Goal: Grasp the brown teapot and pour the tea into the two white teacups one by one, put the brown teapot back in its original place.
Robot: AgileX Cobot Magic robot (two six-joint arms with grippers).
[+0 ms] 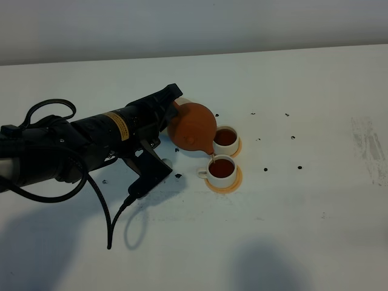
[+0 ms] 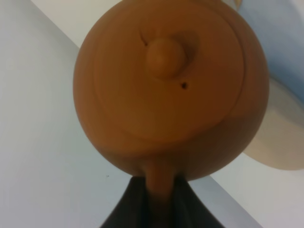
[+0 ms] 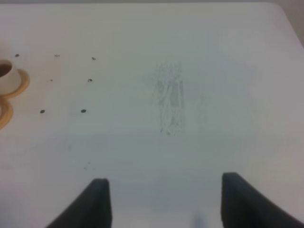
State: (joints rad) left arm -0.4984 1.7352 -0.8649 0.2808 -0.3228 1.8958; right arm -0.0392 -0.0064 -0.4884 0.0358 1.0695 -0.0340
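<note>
I have the left jaws clenched on the loop handle of the brown teapot. The pot is held tipped about the middle of the surface, with its spout down at the rim of the nearer white teacup. That cup and the farther teacup stand close together, each on an orange coaster, just beside the pot on its right-edge side. Both show dark tea. On my left wrist camera the lid knob faces me, and a beige disc lies beyond the pot. The right jaws stand released with nothing between them, short of a scuffed patch toward the right edge, well apart from the cups.
</note>
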